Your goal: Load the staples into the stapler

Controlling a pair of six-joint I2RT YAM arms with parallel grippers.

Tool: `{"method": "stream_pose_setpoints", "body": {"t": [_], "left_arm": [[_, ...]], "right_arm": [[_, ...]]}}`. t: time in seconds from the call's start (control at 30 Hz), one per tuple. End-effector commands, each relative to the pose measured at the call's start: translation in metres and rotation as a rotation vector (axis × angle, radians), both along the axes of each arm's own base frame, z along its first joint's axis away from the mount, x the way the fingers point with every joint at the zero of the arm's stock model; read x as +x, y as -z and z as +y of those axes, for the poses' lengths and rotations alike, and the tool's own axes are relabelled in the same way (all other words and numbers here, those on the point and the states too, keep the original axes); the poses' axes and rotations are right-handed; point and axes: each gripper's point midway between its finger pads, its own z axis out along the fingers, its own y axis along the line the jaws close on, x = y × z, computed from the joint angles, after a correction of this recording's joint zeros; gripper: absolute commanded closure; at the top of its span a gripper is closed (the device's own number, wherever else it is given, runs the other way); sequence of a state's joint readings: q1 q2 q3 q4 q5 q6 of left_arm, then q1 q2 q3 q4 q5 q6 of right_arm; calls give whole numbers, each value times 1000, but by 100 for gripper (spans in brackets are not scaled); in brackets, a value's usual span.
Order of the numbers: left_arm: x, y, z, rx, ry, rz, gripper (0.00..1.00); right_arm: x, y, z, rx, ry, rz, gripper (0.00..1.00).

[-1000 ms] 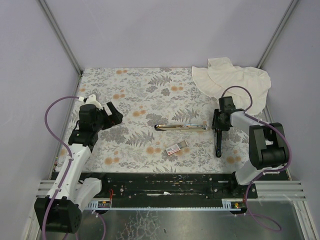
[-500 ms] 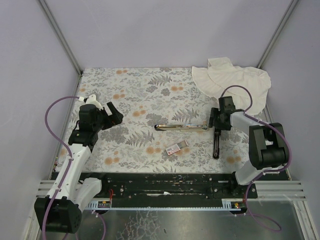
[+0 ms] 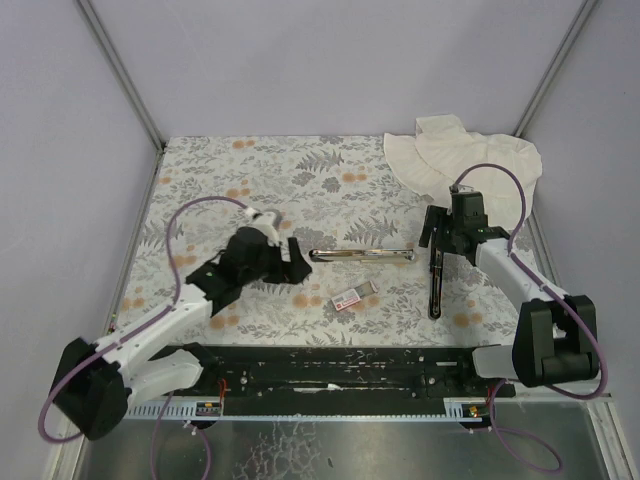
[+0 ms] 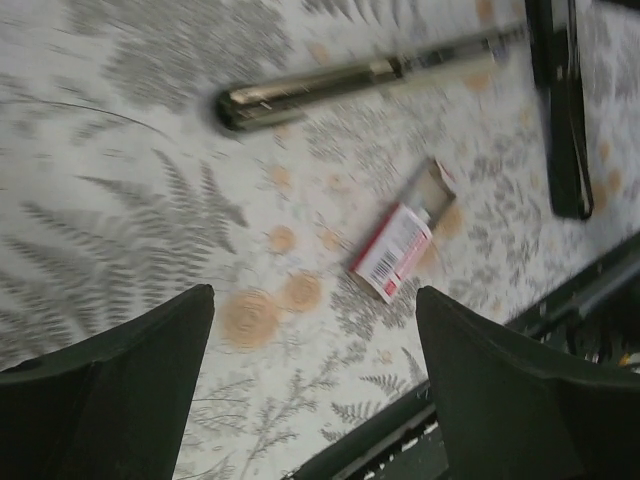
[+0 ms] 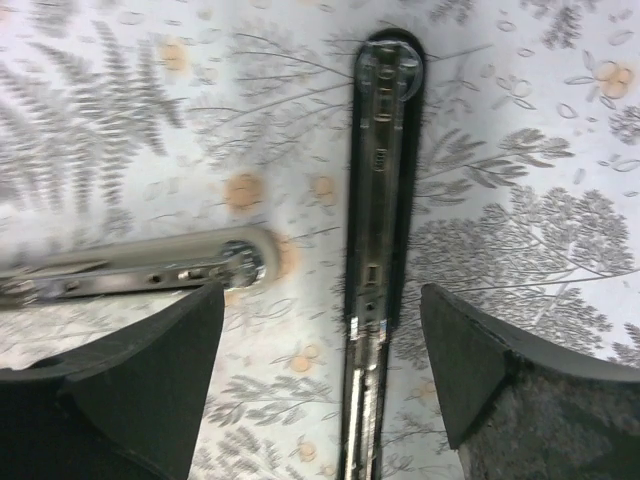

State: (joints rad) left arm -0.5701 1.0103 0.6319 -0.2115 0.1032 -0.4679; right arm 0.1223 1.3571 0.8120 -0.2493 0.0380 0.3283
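We hold our left gripper (image 4: 312,330) low, fingers spread and empty, looking down on the staples box (image 4: 395,245). The box lies near the middle of the near edge, its tray (image 4: 433,185) slid partly out. We judge this is a line-up for a pick. We cannot tell whether strips lie in the tray.

Our right gripper (image 5: 322,300), likewise spread and empty, straddles the stapler (image 5: 375,250) toward the right edge. The stapler lies swung open, with its black base (image 3: 434,290) pointing at the near edge, likely to bare the channel for loading.

A white cloth (image 3: 465,160) sits in the far right corner.
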Motion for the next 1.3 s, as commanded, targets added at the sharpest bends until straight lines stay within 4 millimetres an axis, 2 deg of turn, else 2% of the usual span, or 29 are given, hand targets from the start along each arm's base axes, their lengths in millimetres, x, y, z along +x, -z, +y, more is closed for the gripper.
{"method": "stream_pose_setpoints", "body": {"t": [0.0,0.1,0.2,0.37,0.53,0.83,1.0,1.27], "left_arm": [[-5,1,-63,-7,151,-85,20],[-9,25,-86,94,213,-45,22],[-15,40,-104,126,265,-21,24],[-19,62,-118,215,329,-44,23],[-17,81,-123,267,364,-38,20],[-22,95,-135,296,426,-41,19],[-25,107,-129,365,434,-34,26],[-30,119,-118,463,423,-49,43]], "right_arm": [[-5,-23,40,176,-149,-52,19],[-24,-18,83,285,-302,7,29],[-49,-1,117,265,-427,66,33],[-70,24,145,299,-493,120,38],[-74,37,159,276,-555,139,42],[-72,50,172,210,-613,167,49],[-76,60,167,138,-616,183,53],[-77,72,152,26,-580,187,67]]}}
